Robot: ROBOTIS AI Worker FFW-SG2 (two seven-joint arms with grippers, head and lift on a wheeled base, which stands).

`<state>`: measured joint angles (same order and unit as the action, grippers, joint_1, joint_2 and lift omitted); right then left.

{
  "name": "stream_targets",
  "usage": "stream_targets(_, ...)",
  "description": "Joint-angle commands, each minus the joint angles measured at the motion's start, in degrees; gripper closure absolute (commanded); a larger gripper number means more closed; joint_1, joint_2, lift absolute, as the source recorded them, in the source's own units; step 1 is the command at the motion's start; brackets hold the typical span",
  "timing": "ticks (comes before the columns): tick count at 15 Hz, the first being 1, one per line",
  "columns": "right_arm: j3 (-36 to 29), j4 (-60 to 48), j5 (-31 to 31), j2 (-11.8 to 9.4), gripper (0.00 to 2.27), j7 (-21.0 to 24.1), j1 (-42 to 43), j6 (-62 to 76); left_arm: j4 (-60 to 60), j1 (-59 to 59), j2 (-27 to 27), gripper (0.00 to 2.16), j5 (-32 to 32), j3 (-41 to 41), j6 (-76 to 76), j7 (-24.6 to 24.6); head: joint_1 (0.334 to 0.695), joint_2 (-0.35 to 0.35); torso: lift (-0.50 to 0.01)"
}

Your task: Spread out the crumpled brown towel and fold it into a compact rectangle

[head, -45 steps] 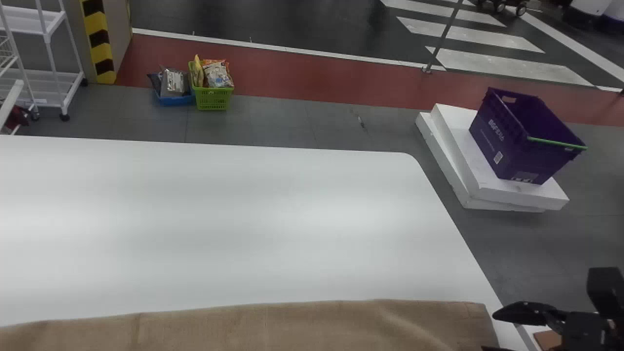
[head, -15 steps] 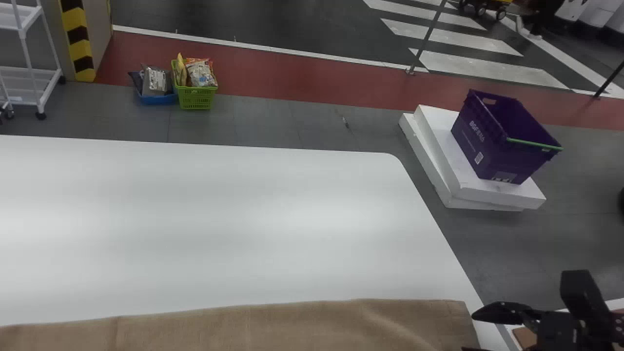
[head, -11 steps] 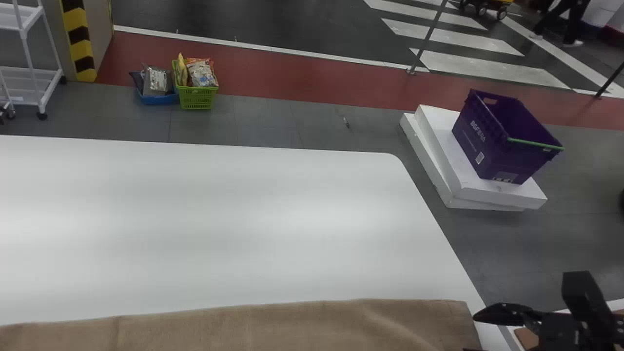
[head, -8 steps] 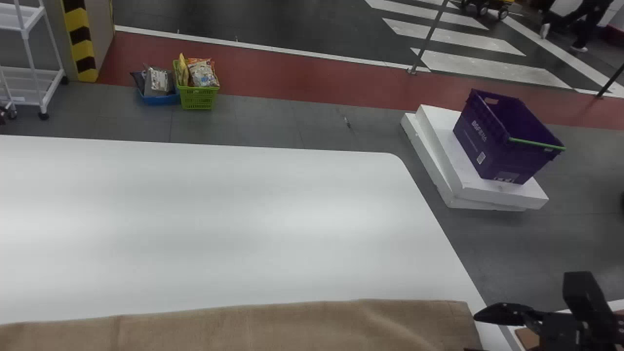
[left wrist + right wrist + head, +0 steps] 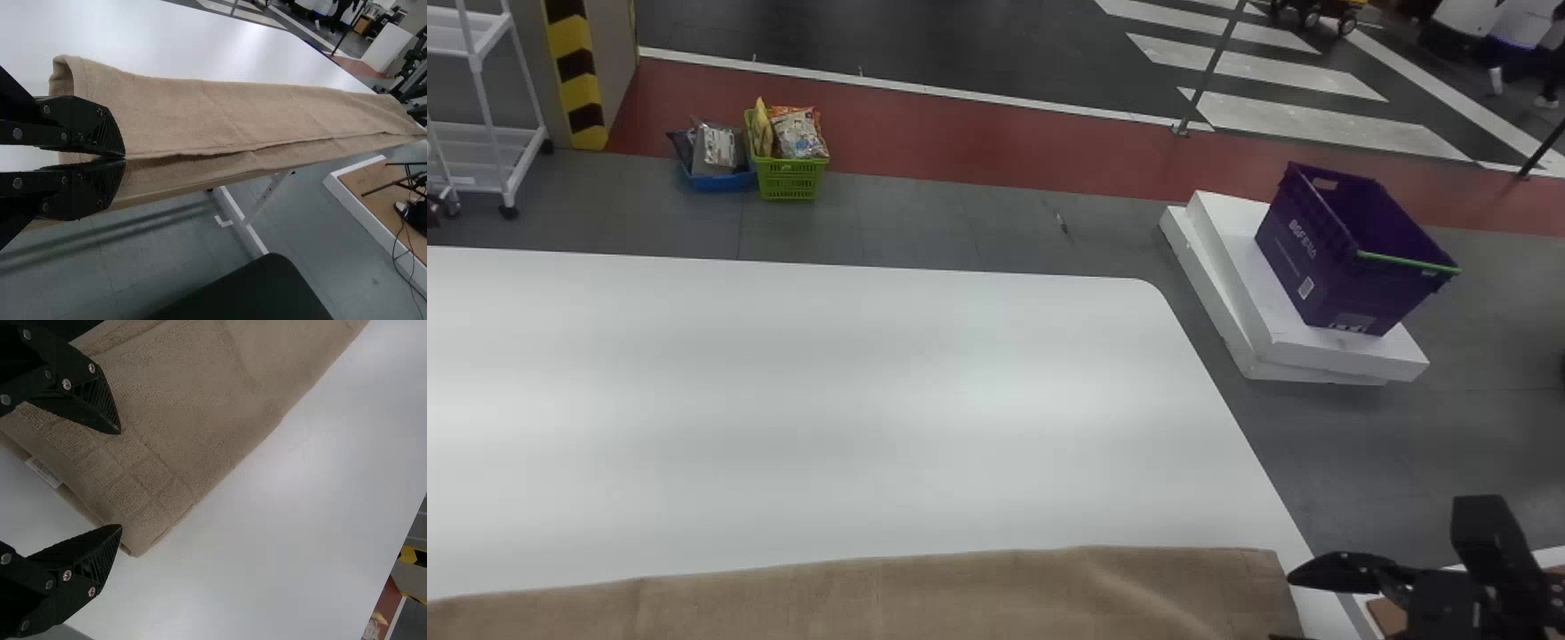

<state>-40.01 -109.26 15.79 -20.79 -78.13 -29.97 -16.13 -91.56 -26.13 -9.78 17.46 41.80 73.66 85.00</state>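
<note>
— Left claw (image 5: 125,159), what do we log?
— Fingers together, pinching the brown towel (image 5: 960,596) by an edge. Beside them we see the cloth's end looped over, an open layer edge running off toward the right claw (image 5: 1282,608).
— That one?
— Spread wide, holding nothing. One fingertip over the towel's other end, a white tag (image 5: 44,472) near it. Shallow creases close by.
— Lie of the cloth?
— We have a long folded strip on the white table (image 5: 871,400), stretching between both claws.
— Beyond the right claw?
— Purple crate (image 5: 1316,267) on white slabs (image 5: 1352,356), well apart.
</note>
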Motion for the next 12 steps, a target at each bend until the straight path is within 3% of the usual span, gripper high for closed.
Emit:
stream_targets(1,0.46,-0.25,-0.14,0.05,0.39,-0.19,0.00,0.00,-0.02,-0.41,0.02,1.02,0.04,0.04,0.03,-0.01,0.695,-0.335,-0.127)
stream_targets(7,0.20,-2.98,-1.38,0.84,0.28,-0.19,-0.70,-0.35,0.69,-0.41,0.46,1.02,1.18,-1.98,0.03,-0.27,0.695,-0.329,-0.127)
stream_targets(12,-0.15,-10.80,-3.31,3.21,0.27,-0.19,-0.97,-2.64,1.30,-0.41,0.37,1.02,2.94,-3.30,0.03,-0.63,0.695,-0.327,-0.127)
